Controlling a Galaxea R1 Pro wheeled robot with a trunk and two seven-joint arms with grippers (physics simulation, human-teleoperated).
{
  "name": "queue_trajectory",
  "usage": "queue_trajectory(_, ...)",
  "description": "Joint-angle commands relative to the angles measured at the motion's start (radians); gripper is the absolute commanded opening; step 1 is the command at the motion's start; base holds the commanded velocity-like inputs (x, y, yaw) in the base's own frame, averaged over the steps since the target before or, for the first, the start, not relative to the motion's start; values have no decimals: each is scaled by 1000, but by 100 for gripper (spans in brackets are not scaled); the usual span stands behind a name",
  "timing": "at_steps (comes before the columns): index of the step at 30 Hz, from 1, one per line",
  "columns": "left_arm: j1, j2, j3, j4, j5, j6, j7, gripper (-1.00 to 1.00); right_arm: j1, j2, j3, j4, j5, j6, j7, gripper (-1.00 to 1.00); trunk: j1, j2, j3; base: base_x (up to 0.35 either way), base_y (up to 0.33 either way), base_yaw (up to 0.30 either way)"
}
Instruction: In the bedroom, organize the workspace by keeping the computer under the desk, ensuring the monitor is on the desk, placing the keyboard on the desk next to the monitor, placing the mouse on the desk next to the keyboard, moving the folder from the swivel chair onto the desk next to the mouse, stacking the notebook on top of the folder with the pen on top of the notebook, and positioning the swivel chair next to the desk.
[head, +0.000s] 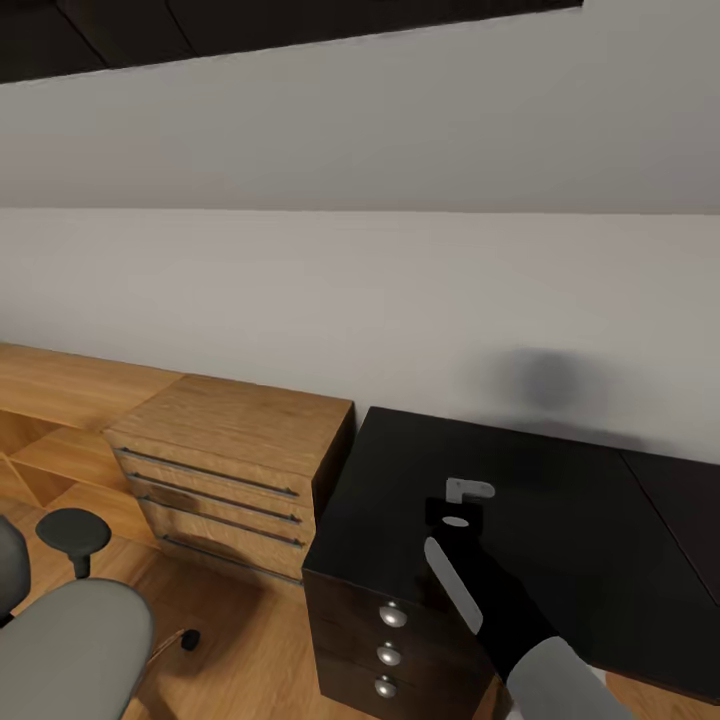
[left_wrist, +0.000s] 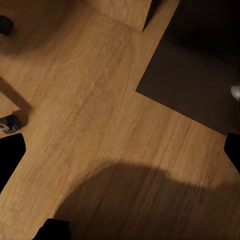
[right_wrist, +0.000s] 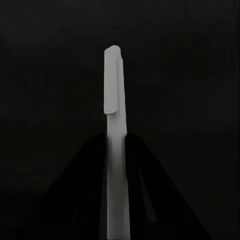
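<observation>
Glossy black table (head: 560, 500) fills the lower right of the frame, where the right hand (right_wrist: 116, 150) (black fingers closed) grips a thin white pen (right_wrist: 115, 100) above it.

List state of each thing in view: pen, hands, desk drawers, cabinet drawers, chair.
pen: clamped in right hand, over the desk
left hand: open, over wood floor
desk drawers: closed
cabinet drawers: closed
chair: upright on floor, apart from desk
</observation>
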Motion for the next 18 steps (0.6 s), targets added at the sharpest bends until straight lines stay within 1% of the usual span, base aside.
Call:
queue_trajectory(1, -2, 1, -7, -2, 11, -8, 5, 100, 2, -13, 2, -55, -17, 21, -5, -100, -4, 7, 2, 0, 0, 0)
queue_trajectory(3, -2, 1, -7, -2, 11, -9, 5, 100, 16, -38, 2, -156, -53, 44, -7, -100, -12, 21, 8, 0, 0, 0)
queue_trajectory(4, -2, 1, -7, -2, 11, -9, 5, 100, 21, -45, 2, -178, -64, 48, -7, -100, -15, 28, 12, 0, 0, 0)
queue_trajectory(5, -2, 1, -7, -2, 11, -9, 5, 100, 34, -57, 2, -217, -87, 60, -9, -100, -19, 35, 15, 0, 0, 0)
queue_trajectory(6, -2, 1, -7, -2, 11, -9, 5, 100, 39, -63, 2, -234, -99, 66, -10, -100, -23, 42, 18, 0, 0, 0)
queue_trajectory(8, -2, 1, -7, -2, 11, -10, 5, 100, 53, -77, 1, -278, -137, 86, -12, -100, -31, 56, 24, 0, 0, 0)
queue_trajectory(11, -2, 1, -6, -2, 12, -10, 6, 100, 59, -83, 1, -297, -154, 95, -15, -100, -42, 77, 34, 0, 0, 0)
queue_trajectory(13, -2, 1, -5, -1, 12, -10, 5, 100, 60, -85, 1, -302, -159, 98, -18, -100, -50, 91, 40, 0, 0, -20)
queue_trajectory(18, -2, 1, -6, 0, 12, -9, 3, 100, 63, -96, 0, -312, -165, 99, -32, -100, -69, 126, 60, 0, 0, -154)
